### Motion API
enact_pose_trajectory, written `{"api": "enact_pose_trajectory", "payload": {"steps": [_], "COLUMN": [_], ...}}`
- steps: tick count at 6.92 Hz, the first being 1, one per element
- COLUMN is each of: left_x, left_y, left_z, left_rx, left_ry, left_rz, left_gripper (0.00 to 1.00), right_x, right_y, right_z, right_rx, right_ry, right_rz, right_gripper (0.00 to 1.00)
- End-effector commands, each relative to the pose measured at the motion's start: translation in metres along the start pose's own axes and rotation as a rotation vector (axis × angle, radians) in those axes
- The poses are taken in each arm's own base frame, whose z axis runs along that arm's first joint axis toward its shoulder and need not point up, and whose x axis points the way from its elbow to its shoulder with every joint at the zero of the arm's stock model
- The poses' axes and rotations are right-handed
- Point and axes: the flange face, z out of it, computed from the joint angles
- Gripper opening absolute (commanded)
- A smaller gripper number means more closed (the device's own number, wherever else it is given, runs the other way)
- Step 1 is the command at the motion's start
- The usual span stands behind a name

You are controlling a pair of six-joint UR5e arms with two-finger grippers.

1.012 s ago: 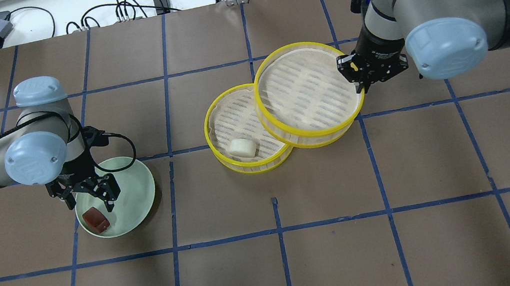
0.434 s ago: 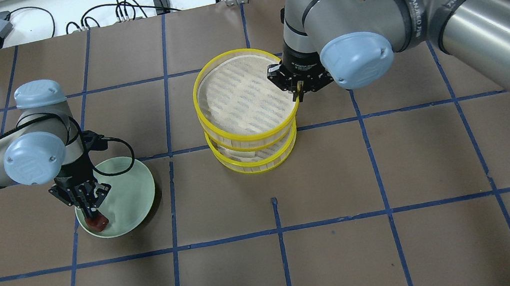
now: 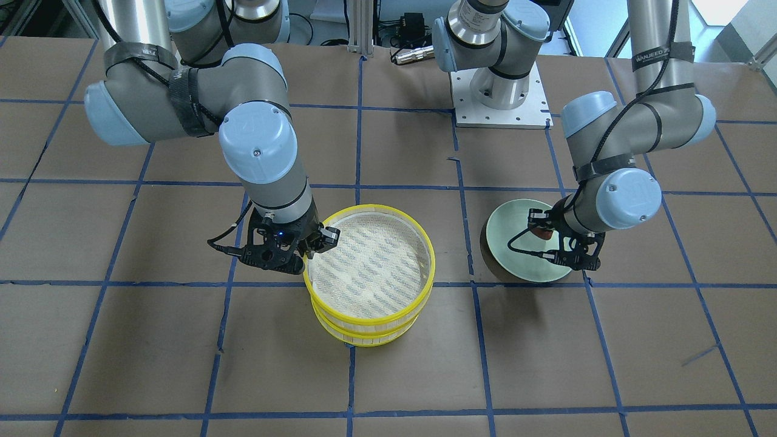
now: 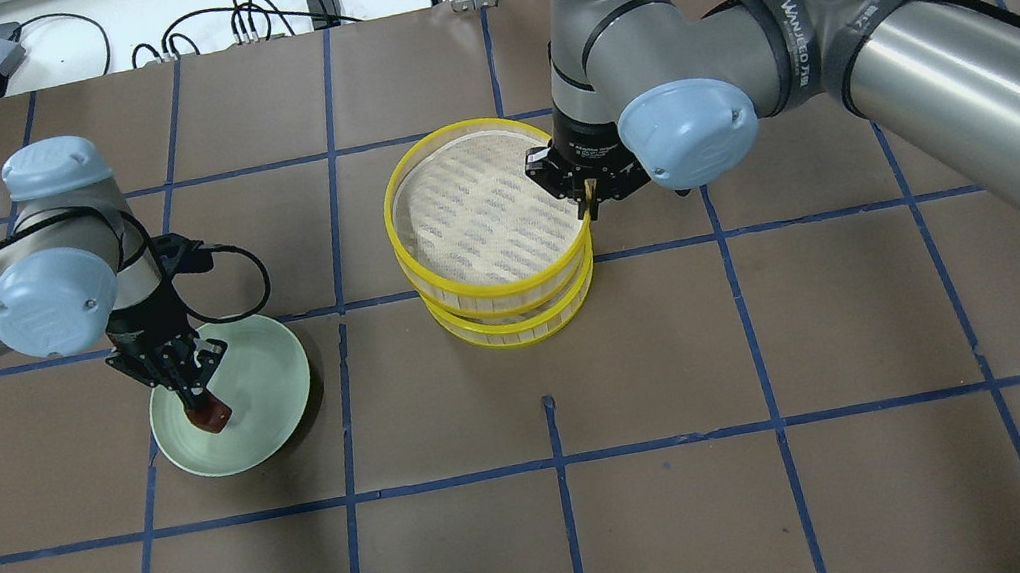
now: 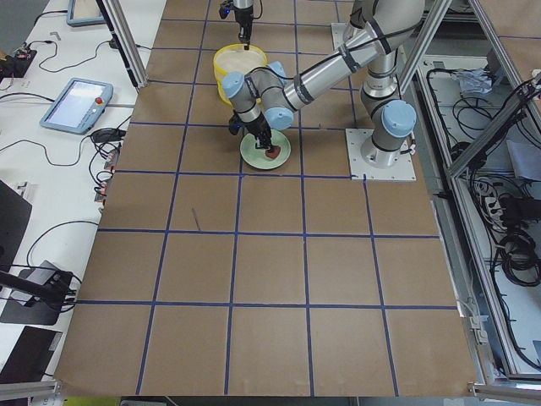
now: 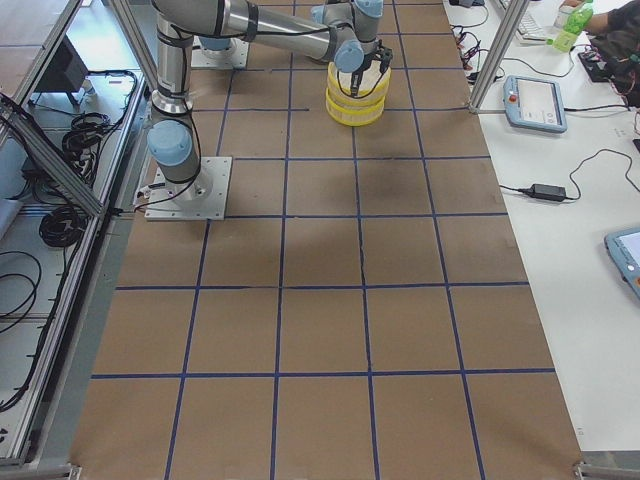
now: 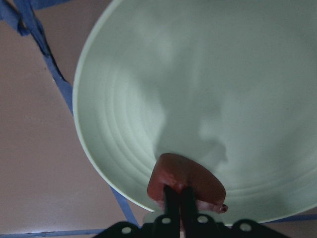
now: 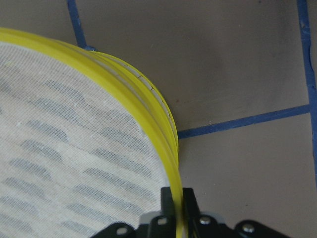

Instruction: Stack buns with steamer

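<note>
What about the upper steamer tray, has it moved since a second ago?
Yes. Overhead, the upper steamer tray shifted left, from overhanging the right side of the lower steamer tray to directly over it.

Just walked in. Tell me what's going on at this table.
The right gripper pinches the rim of the upper yellow steamer tray, which sits stacked on the lower steamer tray. The left gripper is shut on the reddish-brown bun at the pale green plate; whether the bun is lifted clear is hard to tell. No white bun shows in any view.
</note>
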Motion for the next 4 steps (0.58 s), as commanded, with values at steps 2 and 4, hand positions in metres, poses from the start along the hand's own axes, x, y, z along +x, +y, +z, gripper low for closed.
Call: {"api": "enact_pose_trajectory", "payload": {"steps": [2,4], "left_x": [0.07,0.149], "left_y": [-0.001,0.029], "left_z": [-0.137,-0.196], "left_rx": [0.069,0.214], "left_ry": [0.153,0.091], "left_rz": [0.013,0.059], "left_gripper": [0.0,0.0], "right_x": [0.003,0.004], "right_y": [0.001,-0.004], "right_z": [0.014,0.008], "right_rx": [-0.022,0.009], "right_ry": [0.013,0.043], "right_rz": [0.004,-0.003], "right_gripper": [0.12,0.13]}}
